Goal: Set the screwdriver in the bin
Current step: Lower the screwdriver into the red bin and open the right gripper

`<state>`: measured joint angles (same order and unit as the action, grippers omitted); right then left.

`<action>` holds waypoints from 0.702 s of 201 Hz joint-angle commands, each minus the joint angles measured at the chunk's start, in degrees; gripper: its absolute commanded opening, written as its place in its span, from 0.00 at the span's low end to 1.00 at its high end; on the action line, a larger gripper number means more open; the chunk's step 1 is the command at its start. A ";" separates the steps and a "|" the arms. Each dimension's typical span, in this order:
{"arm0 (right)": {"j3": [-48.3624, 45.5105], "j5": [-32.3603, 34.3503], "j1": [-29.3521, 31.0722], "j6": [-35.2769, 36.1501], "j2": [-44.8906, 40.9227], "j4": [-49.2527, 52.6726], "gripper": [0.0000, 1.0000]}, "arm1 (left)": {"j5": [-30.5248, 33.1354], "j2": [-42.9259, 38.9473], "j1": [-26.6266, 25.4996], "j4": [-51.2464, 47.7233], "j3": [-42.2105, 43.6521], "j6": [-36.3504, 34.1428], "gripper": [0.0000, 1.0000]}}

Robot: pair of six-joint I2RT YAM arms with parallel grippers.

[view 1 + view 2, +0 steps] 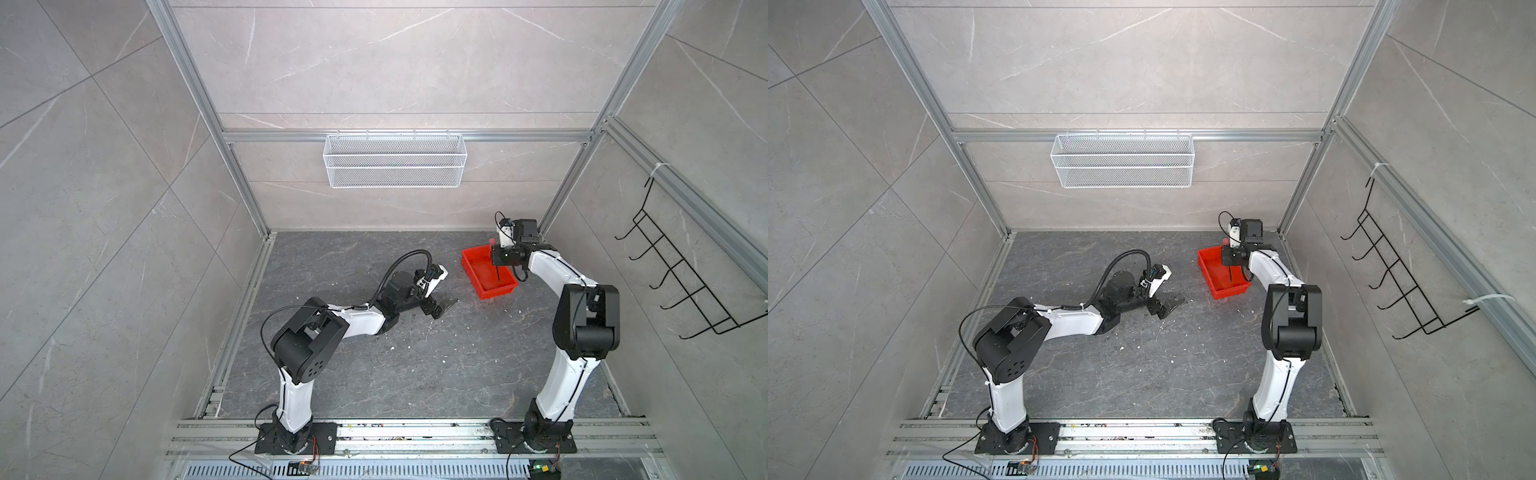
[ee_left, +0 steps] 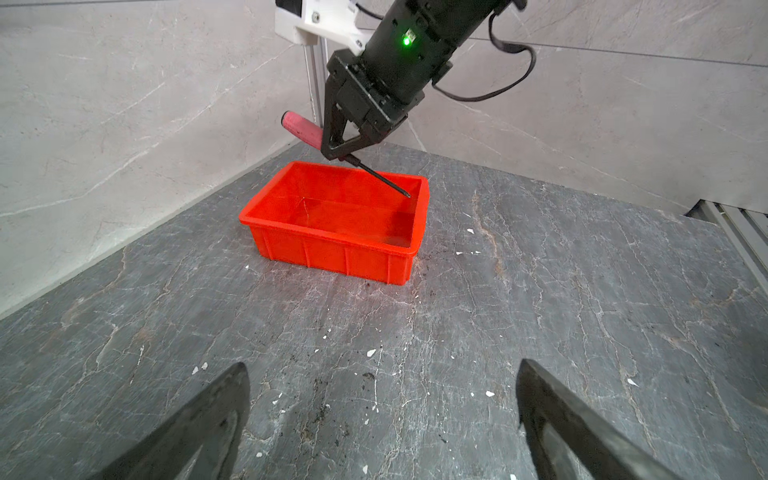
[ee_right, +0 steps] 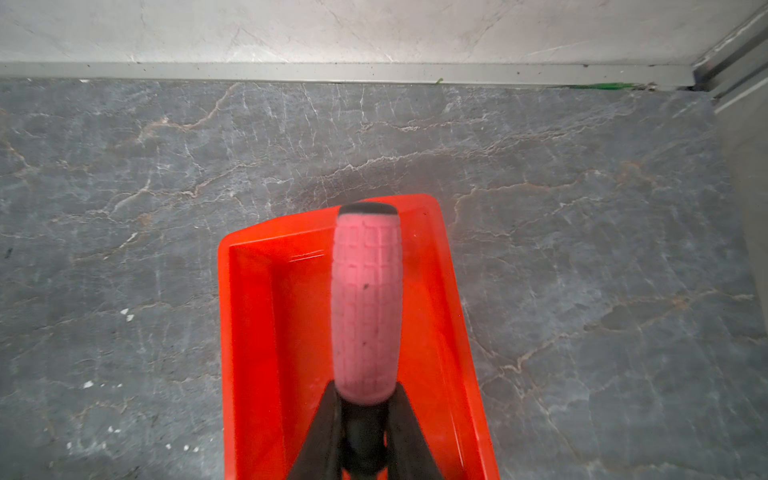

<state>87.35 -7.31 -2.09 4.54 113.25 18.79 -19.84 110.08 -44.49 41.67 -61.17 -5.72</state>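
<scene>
Right tool was clamped shut on the screwdriver, gripping the black collar where the handle meets the shaft. From the right wrist camera the two fingers pinched that collar from either side, and the pinkish-red handle stuck out past them. The screwdriver was tilted, with the handle end high and toward the back wall and the thin black shaft sloping down out of the other side of the tool. It was in the air over the bin, not lying in it. In the left wrist view the tip sat inside the bin's outline near one short wall, below rim level by the look of it, but I couldn't tell whether it touched the wall or the floor. In a top view the shaft showed against the red interior on the side nearer the right arm, and the tool body covered the bin's back corner. The bin held nothing else and stood flat on the counter near the back right corner. Left tool had its jaws apart and held nothing. It sat low over the counter, well apart from the bin to its right, and pointed toward it. White crumbs were scattered on the counter between the two.
</scene>
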 commanded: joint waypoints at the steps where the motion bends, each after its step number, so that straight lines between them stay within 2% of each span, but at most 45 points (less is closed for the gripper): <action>1: 2.89 -0.13 -0.20 3.12 3.35 0.74 0.00 | -0.18 -0.04 -0.17 3.06 -1.17 0.80 1.00; 85: 10.01 2.39 -0.25 5.50 11.23 6.23 0.01 | 0.62 -0.57 -0.17 3.31 -0.31 0.97 1.00; 97: 10.87 2.47 -0.10 5.40 11.80 6.52 0.08 | 0.70 -0.66 -0.20 3.33 -0.29 0.95 1.00; 118: 10.92 3.07 -0.18 4.97 11.84 5.90 0.30 | 0.89 -1.07 -0.22 3.33 -0.01 0.85 1.00; 141: 10.00 4.19 -0.15 4.59 10.88 5.02 0.50 | 1.10 -1.55 -0.24 3.33 0.50 0.83 1.00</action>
<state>96.47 -4.47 -2.07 8.73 124.49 23.31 -19.38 110.08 -44.49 41.85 -61.14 -5.30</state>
